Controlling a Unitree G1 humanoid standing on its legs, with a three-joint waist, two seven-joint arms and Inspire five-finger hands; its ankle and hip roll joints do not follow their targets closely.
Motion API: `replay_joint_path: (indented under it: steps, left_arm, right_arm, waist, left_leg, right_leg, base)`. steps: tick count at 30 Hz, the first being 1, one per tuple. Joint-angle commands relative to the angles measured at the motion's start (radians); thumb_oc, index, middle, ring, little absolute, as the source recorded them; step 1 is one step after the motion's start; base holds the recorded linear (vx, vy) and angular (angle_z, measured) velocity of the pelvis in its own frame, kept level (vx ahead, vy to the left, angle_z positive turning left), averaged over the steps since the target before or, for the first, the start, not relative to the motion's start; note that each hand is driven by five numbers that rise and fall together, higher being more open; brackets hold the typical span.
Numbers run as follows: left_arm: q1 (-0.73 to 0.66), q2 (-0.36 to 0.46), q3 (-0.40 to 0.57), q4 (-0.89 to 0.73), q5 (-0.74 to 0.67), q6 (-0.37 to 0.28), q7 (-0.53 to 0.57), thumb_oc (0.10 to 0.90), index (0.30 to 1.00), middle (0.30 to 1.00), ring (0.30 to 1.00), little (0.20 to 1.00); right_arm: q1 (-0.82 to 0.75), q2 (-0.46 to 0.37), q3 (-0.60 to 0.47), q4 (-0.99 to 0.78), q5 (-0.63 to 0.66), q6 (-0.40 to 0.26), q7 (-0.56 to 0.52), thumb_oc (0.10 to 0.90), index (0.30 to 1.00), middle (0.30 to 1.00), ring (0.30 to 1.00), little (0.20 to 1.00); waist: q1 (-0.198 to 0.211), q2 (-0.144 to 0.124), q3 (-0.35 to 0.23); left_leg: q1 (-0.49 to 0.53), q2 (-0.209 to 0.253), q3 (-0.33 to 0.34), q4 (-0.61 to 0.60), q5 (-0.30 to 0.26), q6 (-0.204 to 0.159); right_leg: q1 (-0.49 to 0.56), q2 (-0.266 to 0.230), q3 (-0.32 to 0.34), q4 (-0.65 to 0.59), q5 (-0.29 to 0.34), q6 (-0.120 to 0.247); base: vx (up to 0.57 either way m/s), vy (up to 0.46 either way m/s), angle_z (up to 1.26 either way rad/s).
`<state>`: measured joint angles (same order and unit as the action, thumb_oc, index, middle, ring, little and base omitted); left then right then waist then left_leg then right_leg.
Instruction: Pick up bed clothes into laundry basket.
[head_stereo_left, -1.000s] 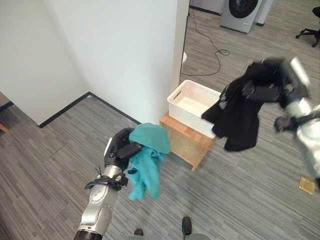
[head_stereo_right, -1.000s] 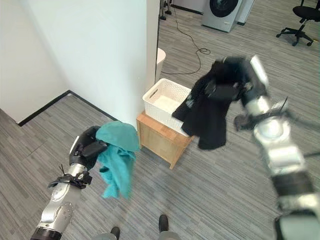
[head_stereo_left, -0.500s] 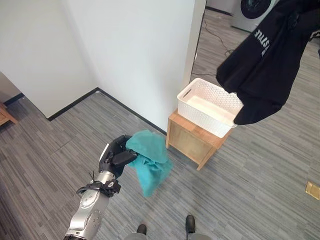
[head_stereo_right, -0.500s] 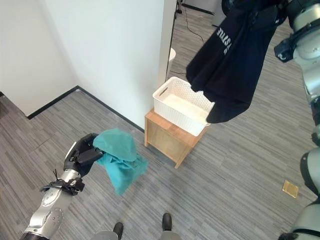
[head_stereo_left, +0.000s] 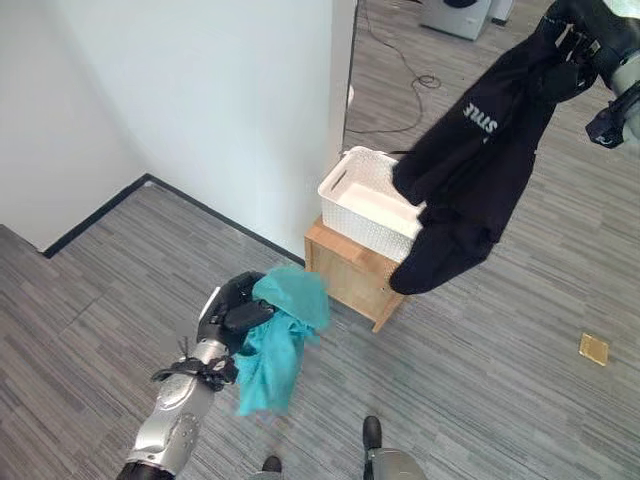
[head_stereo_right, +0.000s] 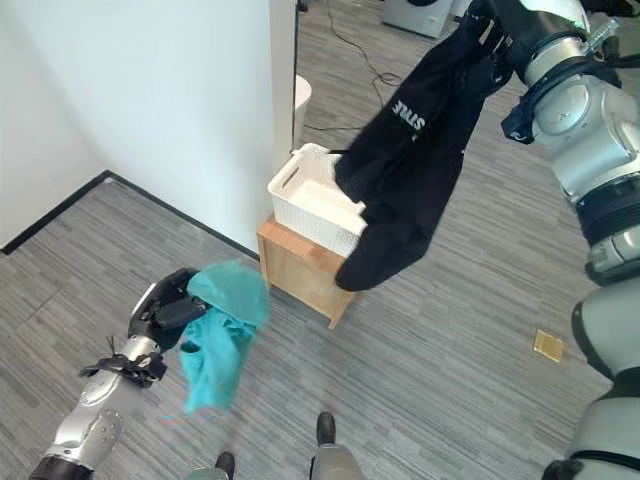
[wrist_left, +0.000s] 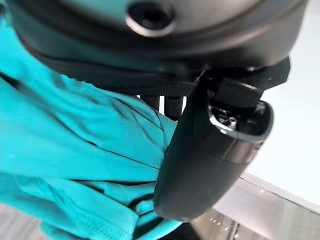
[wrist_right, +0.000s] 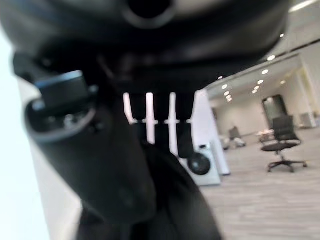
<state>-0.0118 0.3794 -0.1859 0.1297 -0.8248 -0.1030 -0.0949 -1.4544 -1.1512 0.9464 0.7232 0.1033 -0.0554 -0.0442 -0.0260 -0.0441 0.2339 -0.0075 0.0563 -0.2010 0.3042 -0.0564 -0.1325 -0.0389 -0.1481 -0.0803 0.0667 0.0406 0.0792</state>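
Observation:
A white laundry basket (head_stereo_left: 350, 185) stands on a small wooden stand (head_stereo_left: 345, 275) beside a white wall corner. My right hand (head_stereo_right: 500, 15) is raised high at the upper right, shut on a black garment (head_stereo_left: 470, 170) that hangs down over the basket's right side. My left hand (head_stereo_left: 232, 308) is low at the left of the stand, shut on a teal cloth (head_stereo_left: 275, 345) that dangles toward the floor. In the left wrist view the thumb (wrist_left: 210, 150) presses into the teal cloth (wrist_left: 65, 150). The right wrist view has dark fabric (wrist_right: 170, 200) under the hand.
A white wall (head_stereo_left: 200, 100) rises right behind the basket. Grey striped floor (head_stereo_left: 500, 380) spreads all round. A small yellow tag (head_stereo_left: 593, 348) lies on the floor at the right. A washing machine (head_stereo_right: 420, 12) and a cable (head_stereo_left: 410, 75) are further back.
The view has shifted. The black garment has moved, its hem still below the basket's rim on the right. The teal cloth still hangs from my left hand.

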Motion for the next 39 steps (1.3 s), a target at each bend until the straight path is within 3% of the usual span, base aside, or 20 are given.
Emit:
replay_joint_path:
  steps: [1, 3, 6, 9, 12, 15, 26, 39]
  left_arm:
    - [-0.021, 0.101, 0.002, -0.196, -0.031, -0.102, -0.040, 0.400, 0.300, 0.300, 0.300, 0.300]
    - [-0.019, 0.090, -0.009, -0.197, -0.042, -0.101, -0.040, 0.400, 0.300, 0.300, 0.300, 0.300]
    - [-0.014, 0.087, -0.026, -0.196, -0.049, -0.096, -0.047, 0.400, 0.300, 0.300, 0.300, 0.300]
    - [-0.013, 0.090, -0.057, -0.183, -0.024, -0.098, -0.053, 0.400, 0.300, 0.300, 0.300, 0.300]
    - [-0.004, 0.091, -0.061, -0.184, -0.030, -0.096, -0.054, 0.400, 0.300, 0.300, 0.300, 0.300]
    - [-0.008, 0.092, -0.068, -0.181, -0.016, -0.089, -0.056, 0.400, 0.300, 0.300, 0.300, 0.300]
    - [0.061, 0.113, -0.053, -0.196, -0.020, -0.087, -0.036, 0.400, 0.300, 0.300, 0.300, 0.300]
    - [0.044, 0.114, -0.081, -0.154, 0.011, -0.086, -0.016, 0.400, 0.300, 0.300, 0.300, 0.300]
  right_arm:
    - [-0.359, -0.012, 0.085, -0.047, 0.061, -0.071, -0.096, 0.400, 0.300, 0.300, 0.300, 0.300]
    - [-0.391, -0.003, 0.103, -0.027, 0.098, -0.082, -0.096, 0.400, 0.300, 0.300, 0.300, 0.300]
    - [-0.382, -0.020, 0.106, -0.048, 0.102, -0.091, -0.097, 0.400, 0.300, 0.300, 0.300, 0.300]
    - [-0.349, -0.022, 0.091, -0.056, 0.090, -0.099, -0.094, 0.400, 0.300, 0.300, 0.300, 0.300]
    - [-0.313, -0.009, 0.059, -0.024, 0.074, -0.086, -0.088, 0.400, 0.300, 0.300, 0.300, 0.300]
    - [-0.259, 0.004, 0.012, -0.026, 0.078, -0.083, -0.081, 0.400, 0.300, 0.300, 0.300, 0.300]
    - [-0.290, 0.061, 0.070, 0.172, 0.030, -0.052, -0.070, 0.400, 0.300, 0.300, 0.300, 0.300]
    - [-0.195, 0.066, 0.019, 0.062, 0.009, -0.062, -0.077, 0.400, 0.300, 0.300, 0.300, 0.300]
  waist:
    - [0.068, -0.119, -0.053]
    - [0.089, -0.117, -0.049]
    - [0.108, -0.090, -0.061]
    - [0.146, -0.059, -0.076]
    - [0.135, -0.045, -0.107]
    - [0.116, -0.031, -0.140]
    - [0.120, -0.045, -0.166]
    - [0.119, -0.050, -0.142]
  left_leg:
    - [-0.069, 0.007, -0.019, 0.293, 0.154, 0.013]
    - [-0.133, 0.007, 0.010, 0.253, 0.152, 0.002]
    - [-0.158, 0.025, 0.047, 0.032, 0.166, -0.010]
    - [-0.201, -0.045, -0.009, -0.162, 0.202, -0.003]
    - [-0.134, -0.045, -0.020, -0.216, 0.168, 0.009]
    - [-0.069, -0.035, -0.010, -0.279, 0.156, 0.028]
    - [-0.014, -0.046, 0.023, -0.363, 0.140, 0.066]
    - [-0.025, -0.045, 0.026, -0.372, 0.137, 0.071]
  right_leg:
    - [0.022, -0.013, 0.081, -0.003, -0.032, 0.008]
    - [0.073, -0.006, 0.087, -0.041, -0.037, 0.010]
    - [0.125, 0.019, 0.086, -0.067, -0.071, 0.013]
    - [0.185, 0.059, 0.113, -0.079, -0.109, 0.007]
    - [0.210, 0.065, 0.119, -0.078, -0.137, 0.015]
    - [0.200, 0.059, 0.121, -0.080, -0.126, 0.026]
    - [0.178, 0.028, 0.137, -0.097, -0.112, 0.060]
    - [0.163, 0.024, 0.137, -0.119, -0.098, 0.071]
  base:
    - [0.18, -0.296, -0.29]
    - [0.26, -0.160, -0.29]
    - [0.33, -0.018, 0.17]
    - [0.33, -0.011, -0.06]
    - [0.21, 0.046, -0.49]
    - [0.13, 0.093, -0.11]
    - [0.07, 0.037, -0.04]
    - [0.01, 0.002, -0.04]
